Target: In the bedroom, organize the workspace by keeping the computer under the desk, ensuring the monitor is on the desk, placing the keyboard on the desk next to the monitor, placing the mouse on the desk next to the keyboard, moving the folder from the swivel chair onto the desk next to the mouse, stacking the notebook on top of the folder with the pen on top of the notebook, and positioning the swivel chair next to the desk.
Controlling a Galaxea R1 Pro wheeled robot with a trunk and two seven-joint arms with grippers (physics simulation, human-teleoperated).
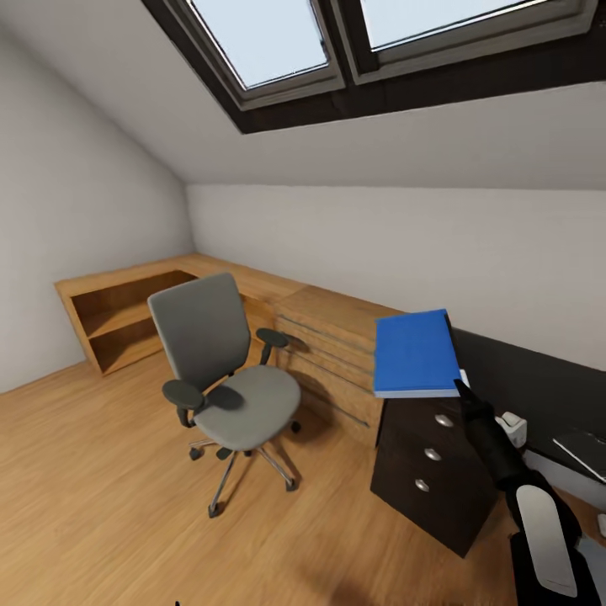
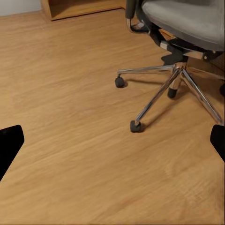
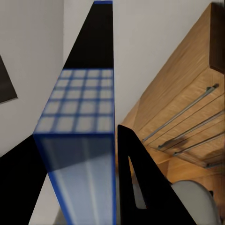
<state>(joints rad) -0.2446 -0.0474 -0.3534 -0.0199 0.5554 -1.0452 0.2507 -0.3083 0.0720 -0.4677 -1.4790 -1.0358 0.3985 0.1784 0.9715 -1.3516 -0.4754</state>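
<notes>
The swivel chair [image 1: 225, 370] stands on the wood floor left of centre, its grey seat bare. A blue folder [image 1: 414, 353] hangs in the air above a dark drawer unit, and my right gripper [image 1: 462, 385] is shut on its near corner. In the right wrist view the folder [image 3: 79, 140] runs edge-on between the black fingers [image 3: 140, 187]. The black-topped desk [image 1: 539, 383] lies at the right edge. My left gripper [image 2: 112, 145] is open and low over the floor, near the chair's chrome star base [image 2: 178, 75].
A dark three-drawer unit [image 1: 433, 471] stands under the folder, beside a light-wood drawer chest [image 1: 332, 353] and a low corner shelf [image 1: 126, 316]. A small white object [image 1: 511, 427] and a flat grey item [image 1: 585, 454] lie on the desk. A sloped ceiling with a skylight [image 1: 269, 42] is overhead.
</notes>
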